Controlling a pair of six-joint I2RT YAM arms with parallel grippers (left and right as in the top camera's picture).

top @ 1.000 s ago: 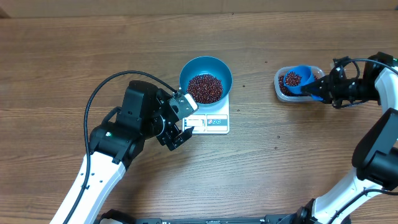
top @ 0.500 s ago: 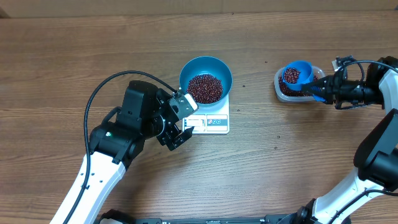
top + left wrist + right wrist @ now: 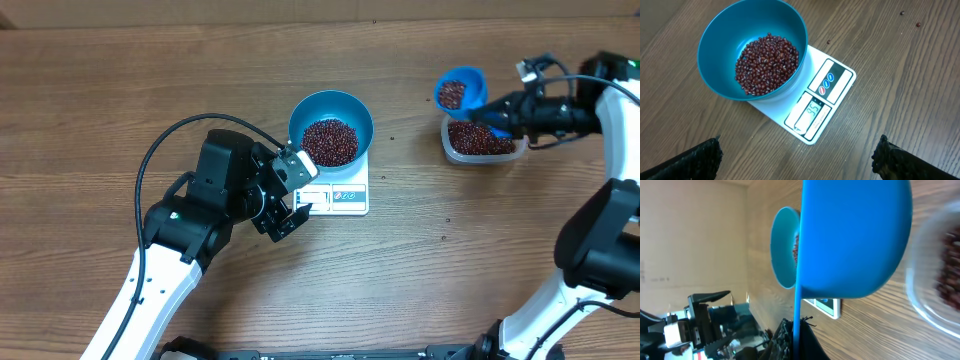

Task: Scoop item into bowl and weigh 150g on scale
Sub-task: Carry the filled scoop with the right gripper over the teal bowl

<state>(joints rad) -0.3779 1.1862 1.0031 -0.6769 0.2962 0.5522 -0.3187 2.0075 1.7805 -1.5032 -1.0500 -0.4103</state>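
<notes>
The blue bowl [image 3: 312,106] stands on the white scale [image 3: 345,196] and holds a heap of dark red beans [image 3: 329,142]. My left gripper [image 3: 293,193] hovers open just left of the scale's display end, nothing between its fingers. In the left wrist view the bowl [image 3: 715,35], beans [image 3: 767,62] and scale [image 3: 832,82] lie beyond the open gripper [image 3: 800,165]. My right gripper [image 3: 503,108] is shut on the handle of a small blue scoop [image 3: 472,82] carrying beans [image 3: 453,95], in the air beside the clear tub [image 3: 512,150]. The right wrist view shows the scoop's underside [image 3: 855,235].
The clear tub holds more beans [image 3: 480,137] at the right of the wooden table [image 3: 150,80]. A few stray beans lie on the wood near the scale. A black cable [image 3: 165,140] loops over my left arm. The bowl [image 3: 782,247] shows far off in the right wrist view.
My right gripper has lifted the scoop, loaded with beans, out of the tub and carried it towards the far left of the tub. The left arm has not moved.
</notes>
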